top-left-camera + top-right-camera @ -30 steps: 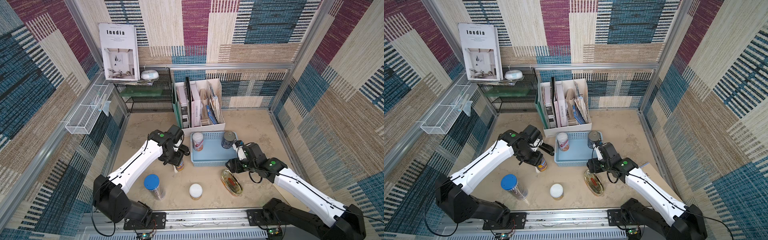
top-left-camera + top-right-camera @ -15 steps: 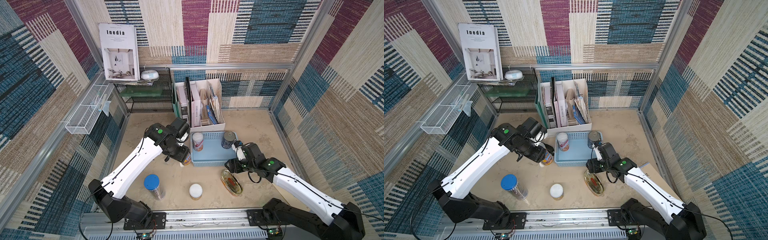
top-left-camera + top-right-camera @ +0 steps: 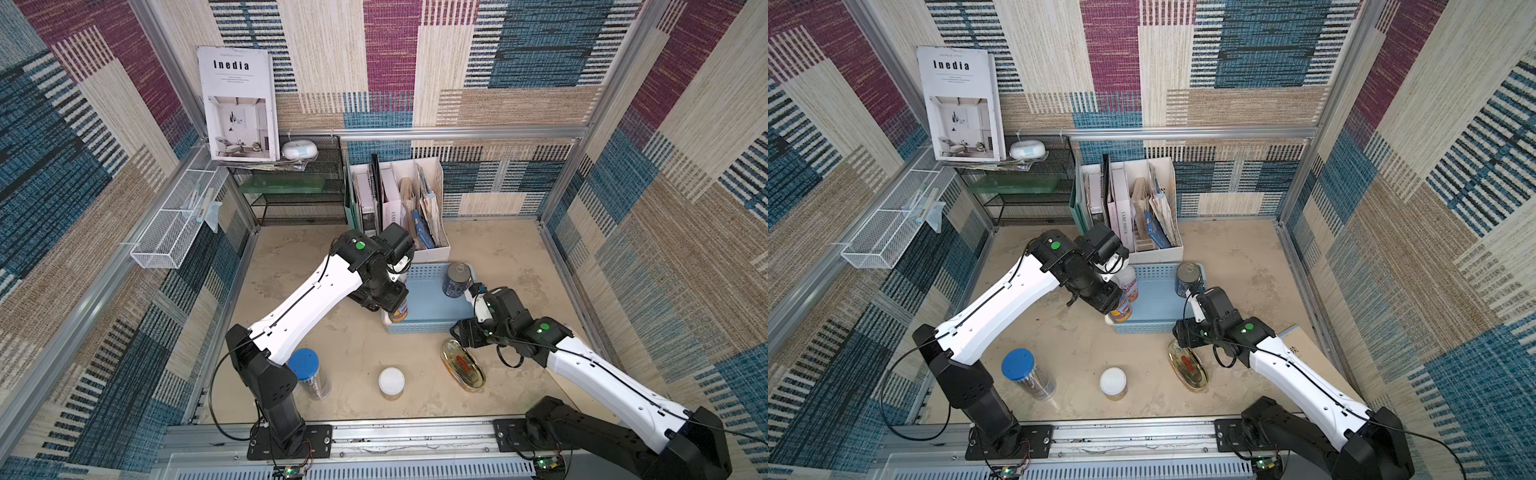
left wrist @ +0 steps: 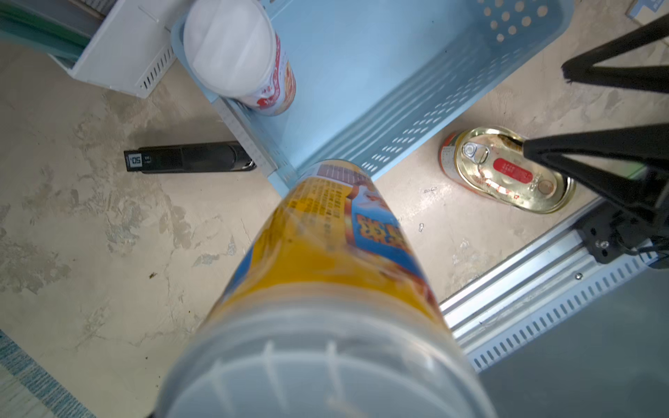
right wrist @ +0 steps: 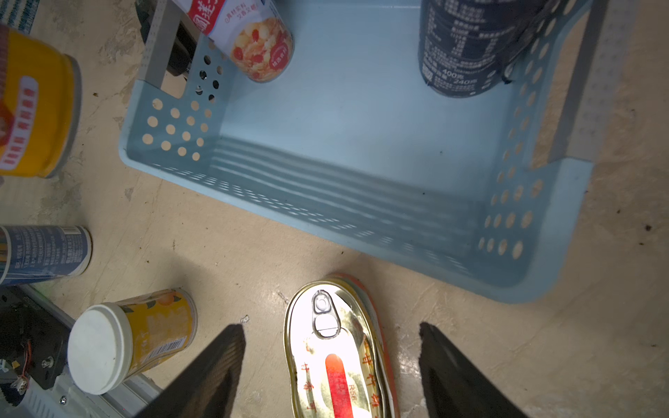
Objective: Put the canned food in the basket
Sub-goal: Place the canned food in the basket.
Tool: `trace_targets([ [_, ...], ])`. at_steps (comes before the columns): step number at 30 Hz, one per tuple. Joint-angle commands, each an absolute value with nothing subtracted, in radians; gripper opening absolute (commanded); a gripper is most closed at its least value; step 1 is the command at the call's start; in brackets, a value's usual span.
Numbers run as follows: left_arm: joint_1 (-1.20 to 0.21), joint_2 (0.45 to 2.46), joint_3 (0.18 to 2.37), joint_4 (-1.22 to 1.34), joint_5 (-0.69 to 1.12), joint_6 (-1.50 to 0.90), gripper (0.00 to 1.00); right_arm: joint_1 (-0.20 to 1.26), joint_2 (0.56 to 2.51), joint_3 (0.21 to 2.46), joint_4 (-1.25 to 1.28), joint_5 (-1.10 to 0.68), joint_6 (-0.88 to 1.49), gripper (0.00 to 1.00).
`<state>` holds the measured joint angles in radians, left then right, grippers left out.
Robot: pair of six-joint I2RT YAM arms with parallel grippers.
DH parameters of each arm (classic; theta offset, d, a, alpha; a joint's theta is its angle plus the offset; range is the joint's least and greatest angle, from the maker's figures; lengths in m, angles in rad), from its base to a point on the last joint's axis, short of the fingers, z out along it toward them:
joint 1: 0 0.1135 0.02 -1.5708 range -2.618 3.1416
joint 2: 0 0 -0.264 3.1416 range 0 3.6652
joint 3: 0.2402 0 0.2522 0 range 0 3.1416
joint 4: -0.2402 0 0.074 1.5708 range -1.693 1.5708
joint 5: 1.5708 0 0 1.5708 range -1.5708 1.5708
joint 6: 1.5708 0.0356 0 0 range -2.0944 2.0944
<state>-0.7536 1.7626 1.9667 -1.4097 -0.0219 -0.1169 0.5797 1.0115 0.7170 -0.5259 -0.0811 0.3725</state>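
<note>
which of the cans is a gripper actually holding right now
The tall orange-and-blue can, clamped in the left gripper at the basket's corner. The other four sit free, and the right gripper is open over the oval gold tin.

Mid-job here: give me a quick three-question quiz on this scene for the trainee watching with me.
1. True or false: the dark can stands inside the blue basket.
2. What does the left pincer hold? A the blue-lidded tube; B a tall yellow can; C the black stapler.
3. How many food cans sit on the table, outside the basket and unheld?

Key: 1 true. 2 B. 3 two: the oval gold tin below the open right pincer, and the short white-lidded can.
</note>
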Motion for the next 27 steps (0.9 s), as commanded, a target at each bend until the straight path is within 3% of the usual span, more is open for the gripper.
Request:
trace_targets([
  [1,-0.757,1.818,2.032,-1.384,-0.046,-0.078,0.33,0.580,1.009,0.713,-0.511,-0.083,0.375,0.80],
  [12,-0.758,2.040,2.135,-1.373,-0.089,-0.046,0.28,0.580,1.000,0.707,-0.510,-0.086,0.369,0.80],
  [27,-0.733,2.011,1.919,-1.231,-0.145,-0.078,0.32,0.580,1.005,0.701,-0.503,-0.094,0.364,0.80],
])
